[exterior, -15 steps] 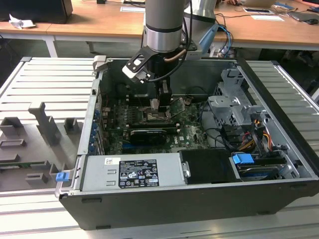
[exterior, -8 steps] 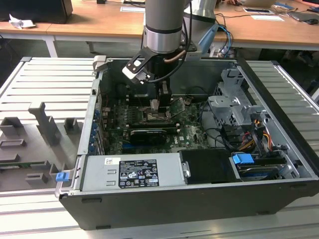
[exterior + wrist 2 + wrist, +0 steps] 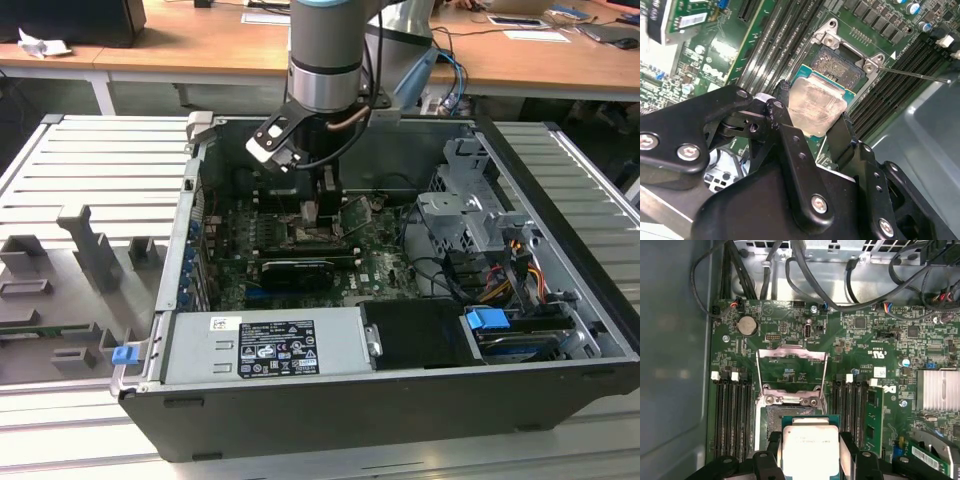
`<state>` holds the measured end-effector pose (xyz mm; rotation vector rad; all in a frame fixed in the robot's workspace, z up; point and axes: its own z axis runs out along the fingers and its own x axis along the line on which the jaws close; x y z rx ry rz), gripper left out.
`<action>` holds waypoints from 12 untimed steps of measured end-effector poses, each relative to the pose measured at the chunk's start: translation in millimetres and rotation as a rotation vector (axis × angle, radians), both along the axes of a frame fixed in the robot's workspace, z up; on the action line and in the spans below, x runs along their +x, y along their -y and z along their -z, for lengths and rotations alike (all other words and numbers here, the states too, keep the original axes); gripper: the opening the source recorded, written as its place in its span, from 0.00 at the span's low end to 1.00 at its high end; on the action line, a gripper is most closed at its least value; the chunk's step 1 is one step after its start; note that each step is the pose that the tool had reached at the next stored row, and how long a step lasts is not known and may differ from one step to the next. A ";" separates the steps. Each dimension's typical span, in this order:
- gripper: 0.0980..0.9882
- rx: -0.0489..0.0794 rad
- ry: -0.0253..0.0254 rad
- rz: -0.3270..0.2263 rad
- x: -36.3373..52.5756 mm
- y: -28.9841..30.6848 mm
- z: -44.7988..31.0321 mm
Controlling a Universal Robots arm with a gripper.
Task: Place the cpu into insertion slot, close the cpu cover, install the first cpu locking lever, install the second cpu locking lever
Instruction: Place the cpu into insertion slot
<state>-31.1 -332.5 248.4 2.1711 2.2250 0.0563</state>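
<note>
Pale silver metal is capping the cpu (image 3: 810, 446) that I am clamping by two opposite edges in my pincer (image 3: 810, 452), whose black fingers (image 3: 840, 136) are closing snugly on it. The chip is hanging just over the near side of the insertion slot (image 3: 790, 412). It is hiding most of that dark square socket in the first wrist view, and I cannot tell whether the two are touching. The chip's lower edge is running out of view. In the second wrist view a glossy, blurred patch is covering its top, so the surface is hard to make out there.

The cpu cover (image 3: 791, 355), a thin silvery frame with a cut-out centre, is standing open beyond the slot. A thin metal lever (image 3: 917, 74) is sticking out free beside the slot.

In the exterior view the open black computer case (image 3: 400, 420) is sitting on a grey ribbed surface (image 3: 90, 170). It is holding the green motherboard (image 3: 385, 270), a silver power supply box (image 3: 265, 345) and tangled cables (image 3: 440, 270). My pincer is blocking the socket there.
</note>
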 end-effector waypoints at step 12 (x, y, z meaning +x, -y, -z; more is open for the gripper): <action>0.50 0.000 -0.0001 0.000 -4.6 -11.0 17.3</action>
